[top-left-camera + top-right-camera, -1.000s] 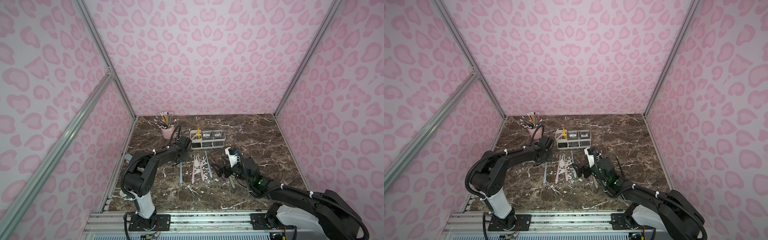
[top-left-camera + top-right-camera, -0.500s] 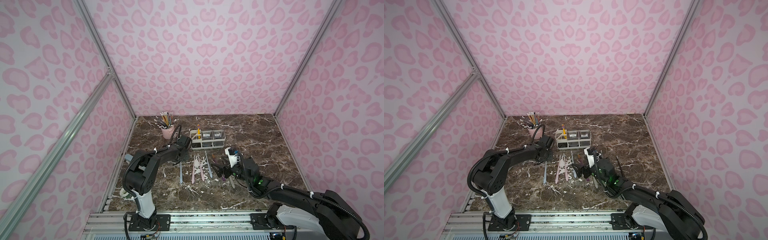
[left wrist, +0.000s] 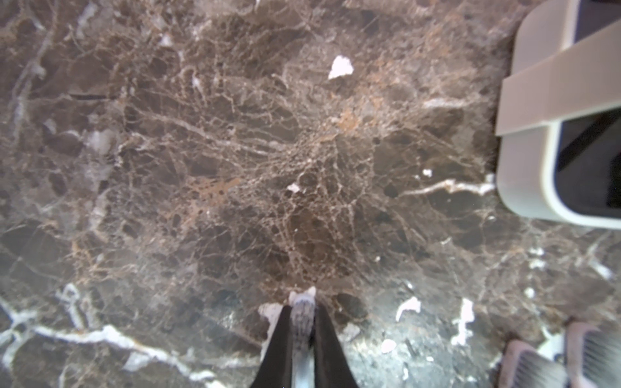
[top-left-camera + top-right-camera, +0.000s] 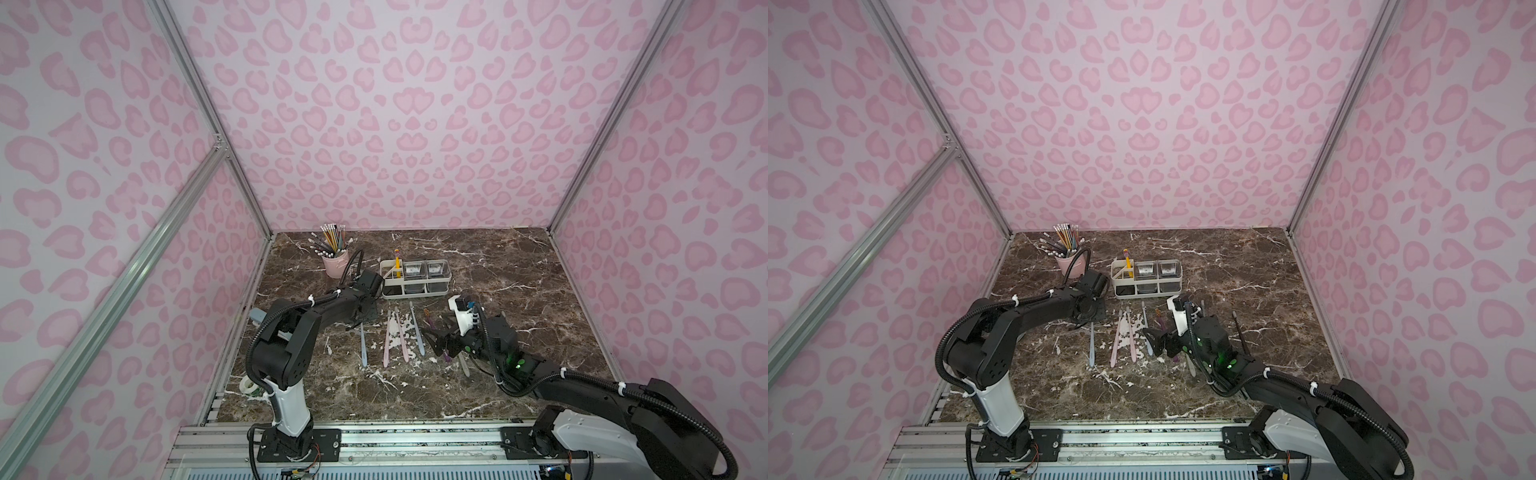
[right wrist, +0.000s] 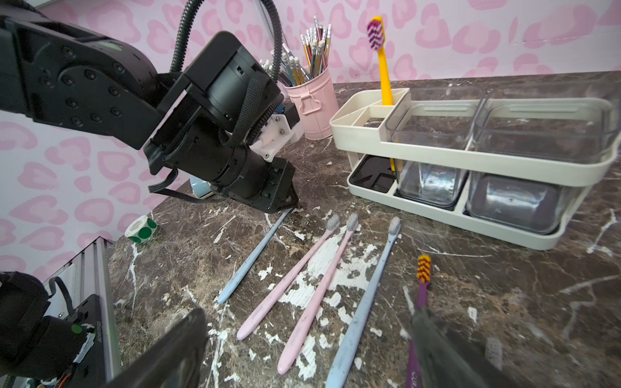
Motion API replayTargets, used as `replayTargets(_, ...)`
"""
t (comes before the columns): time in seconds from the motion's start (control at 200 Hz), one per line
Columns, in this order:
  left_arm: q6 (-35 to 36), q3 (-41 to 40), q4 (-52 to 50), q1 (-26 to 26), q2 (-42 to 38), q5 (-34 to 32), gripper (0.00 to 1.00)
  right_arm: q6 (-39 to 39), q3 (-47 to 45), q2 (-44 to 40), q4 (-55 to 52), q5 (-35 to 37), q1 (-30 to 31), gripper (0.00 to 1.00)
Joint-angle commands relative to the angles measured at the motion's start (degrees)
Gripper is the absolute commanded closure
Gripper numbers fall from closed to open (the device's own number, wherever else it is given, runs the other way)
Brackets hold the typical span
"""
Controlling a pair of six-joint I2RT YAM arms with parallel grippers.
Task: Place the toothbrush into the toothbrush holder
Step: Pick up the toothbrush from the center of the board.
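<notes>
A light blue toothbrush (image 4: 363, 345) (image 5: 255, 255) lies on the marble table, leftmost in a row of brushes. My left gripper (image 3: 303, 309) (image 4: 360, 322) (image 5: 291, 207) is down at the table and shut on its bristle head. The white toothbrush holder (image 4: 415, 286) (image 4: 1146, 291) (image 5: 369, 137) (image 3: 537, 100) stands just behind and to the right, with a yellow toothbrush (image 5: 384, 74) upright in its slot section. My right gripper (image 5: 305, 349) (image 4: 434, 343) hangs open low over the handles of the other brushes, holding nothing.
Two pink brushes (image 5: 285, 278), a grey-blue one (image 5: 369, 292) and a purple one (image 5: 420, 295) lie side by side on the table. A pink cup of pencils (image 4: 336, 262) stands left of the holder. A roll of green stickers (image 5: 141, 229) sits at the table's left edge.
My left jaws have closed onto the head of the light blue toothbrush. The right arm has not moved.
</notes>
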Motion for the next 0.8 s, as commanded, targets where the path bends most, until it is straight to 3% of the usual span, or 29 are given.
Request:
replayTargets(0.0,-0.1,0.5,-0.7,0.0,-2.5,-1.2,0.97,0.3,1.5,1.5,1.7,-3.5,0.4,0.03)
replayTargets(0.355,-1.4,-1.9,-1.8,-2.4,-17.3,-3.0,0.97,2.1,4.2,7.3,5.0,-10.2,3.3,0.03)
replayTargets(0.58,0.5,-4.6,4.8,-7.1,-26.8,-2.4,0.97,2.9,9.6,13.1,5.4,-11.7,8.0,0.03)
replayTargets(0.795,0.6,-5.2,7.7,-7.9,-31.7,0.5,0.97,7.9,10.8,17.4,11.0,-13.8,8.9,0.06)
